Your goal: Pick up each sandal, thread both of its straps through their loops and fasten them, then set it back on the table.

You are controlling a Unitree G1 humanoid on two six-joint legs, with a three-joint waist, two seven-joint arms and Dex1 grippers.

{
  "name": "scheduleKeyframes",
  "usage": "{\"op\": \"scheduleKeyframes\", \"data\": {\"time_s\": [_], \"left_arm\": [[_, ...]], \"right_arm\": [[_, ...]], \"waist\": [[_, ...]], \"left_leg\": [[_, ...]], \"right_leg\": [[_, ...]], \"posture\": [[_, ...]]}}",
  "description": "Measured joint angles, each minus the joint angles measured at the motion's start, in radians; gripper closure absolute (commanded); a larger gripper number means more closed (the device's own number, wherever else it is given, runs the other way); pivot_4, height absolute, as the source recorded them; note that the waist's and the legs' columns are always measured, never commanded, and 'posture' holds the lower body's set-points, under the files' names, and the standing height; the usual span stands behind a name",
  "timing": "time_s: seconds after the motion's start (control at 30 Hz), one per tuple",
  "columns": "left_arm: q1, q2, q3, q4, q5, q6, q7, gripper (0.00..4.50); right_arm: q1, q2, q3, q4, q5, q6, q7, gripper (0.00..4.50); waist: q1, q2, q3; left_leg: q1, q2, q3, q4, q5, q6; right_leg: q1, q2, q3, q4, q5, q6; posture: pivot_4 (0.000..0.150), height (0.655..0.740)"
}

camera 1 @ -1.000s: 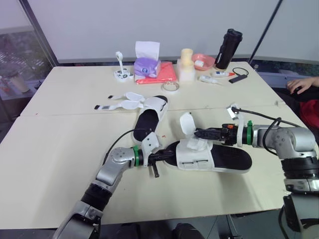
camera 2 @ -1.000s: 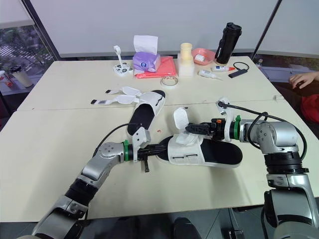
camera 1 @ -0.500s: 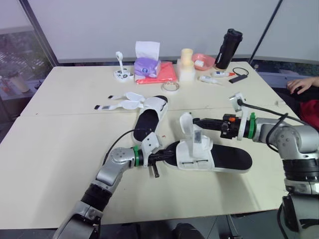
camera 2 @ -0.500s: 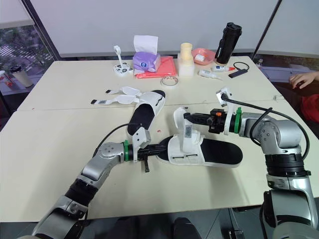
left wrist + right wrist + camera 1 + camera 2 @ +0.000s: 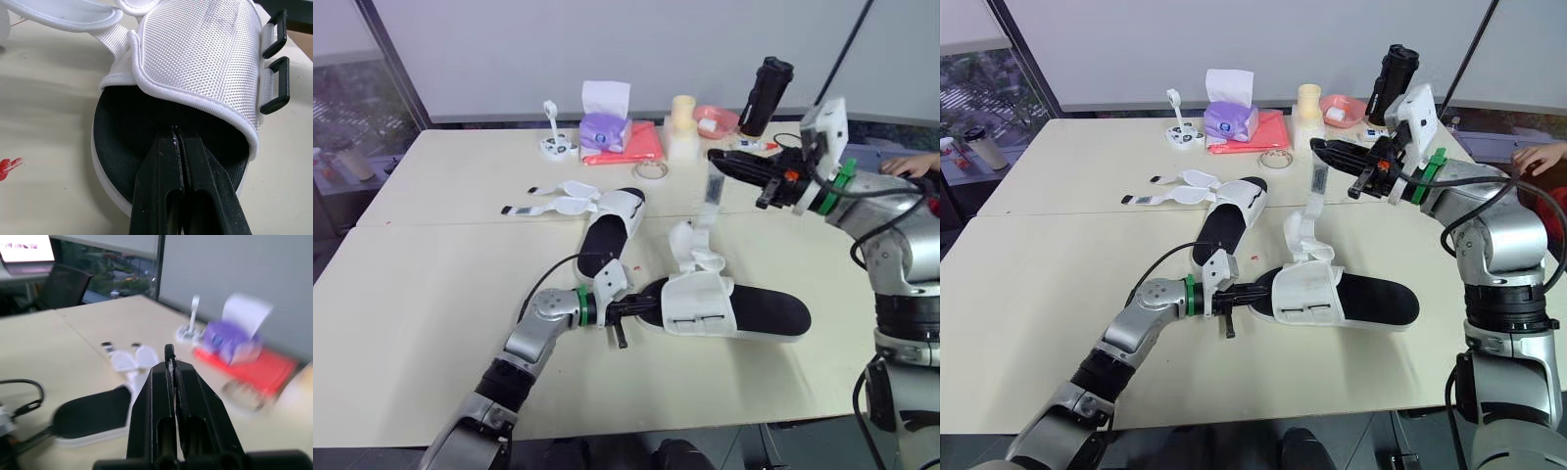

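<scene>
Beneath right hand, sandal strap (upright)

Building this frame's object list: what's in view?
Near sandal, white woven upper, black sole: 1, front centre; its white strap lifted.
Far sandal, same make: 1, behind it, unfastened.
Purple tissue box: 1, back.
Red flat sheet: 1, beside box.
Whitish tape roll: 1, back centre.
Cream container: 1, back.
Pink bowl: 1, back right.
Black bottle: 1, back right.
Person's hand: 1, right edge.
Left gripper: black, shut, inside near sandal.
Right gripper: black, raised, shut on strap.
</scene>
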Motion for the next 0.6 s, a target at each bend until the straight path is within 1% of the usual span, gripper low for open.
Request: {"op": "scheduleKeyframes", "data": {"time_s": [0.07,0.13,0.23,0.3,0.33,0.4,0.5,0.6], "left_arm": [[-0.001,0.000,0.000,0.002,0.000,0.000,-0.003,4.48],[-0.002,0.000,0.001,0.003,0.000,0.000,-0.005,4.48],[-0.002,0.000,0.001,0.003,0.000,0.000,-0.011,4.48],[-0.003,-0.001,-0.002,0.005,0.000,0.000,-0.013,4.48],[-0.005,-0.003,-0.003,0.007,0.000,-0.001,-0.014,4.48],[-0.008,-0.003,-0.002,0.014,0.000,-0.002,-0.018,4.48],[-0.019,-0.007,0.002,0.039,0.000,-0.002,-0.026,4.48],[-0.032,-0.020,0.004,0.062,0.000,-0.004,-0.027,4.48]], "right_arm": [[0.024,-0.005,0.019,-0.070,-0.079,-0.129,-0.004,4.48],[0.064,-0.009,0.045,-0.122,-0.200,-0.324,-0.016,4.48],[0.151,-0.035,0.064,-0.199,-0.366,-0.710,-0.019,4.48],[0.255,-0.058,0.058,-0.261,-0.423,-0.942,-0.010,4.48],[0.335,-0.072,0.054,-0.288,-0.451,-1.071,-0.007,4.48],[0.482,-0.083,0.037,-0.302,-0.499,-1.258,-0.007,4.48],[0.630,-0.089,-0.018,-0.270,-0.573,-1.428,-0.035,4.48],[0.666,-0.083,-0.042,-0.202,-0.662,-1.523,-0.075,4.48]], "waist": [[0.000,0.000,0.000],[0.000,0.000,0.000],[0.001,0.000,0.000],[0.002,-0.001,0.000],[0.004,-0.001,0.000],[0.003,-0.001,0.000],[0.001,-0.001,0.000],[0.000,-0.001,0.000]], "left_leg": [[0.000,0.000,0.000,0.000,0.000,0.000],[0.000,0.000,0.000,0.000,0.000,0.000],[0.000,0.000,0.000,-0.001,0.000,0.000],[0.000,-0.001,0.000,-0.001,0.000,0.000],[0.000,-0.001,0.000,-0.001,0.000,0.000],[0.000,-0.001,0.000,-0.001,0.000,0.000],[0.003,-0.003,0.000,0.000,0.001,-0.002],[0.007,-0.004,0.000,0.000,0.004,-0.002]], "right_leg": [[0.000,0.000,0.000,0.000,0.000,0.000],[0.000,0.000,0.000,0.000,0.000,0.000],[0.000,0.000,0.000,-0.001,0.000,0.000],[0.002,0.000,-0.002,-0.003,0.000,0.000],[0.002,0.000,-0.002,-0.003,0.000,0.000],[0.003,0.000,-0.002,-0.003,0.000,0.000],[0.005,0.000,-0.002,-0.002,0.000,0.000],[0.010,0.000,-0.001,-0.001,0.000,0.000]], "posture": [[0.150,0.7400],[0.150,0.7400],[0.150,0.7400],[0.150,0.7400],[0.150,0.7400],[0.150,0.7400],[0.150,0.7400],[0.150,0.7400]]}}
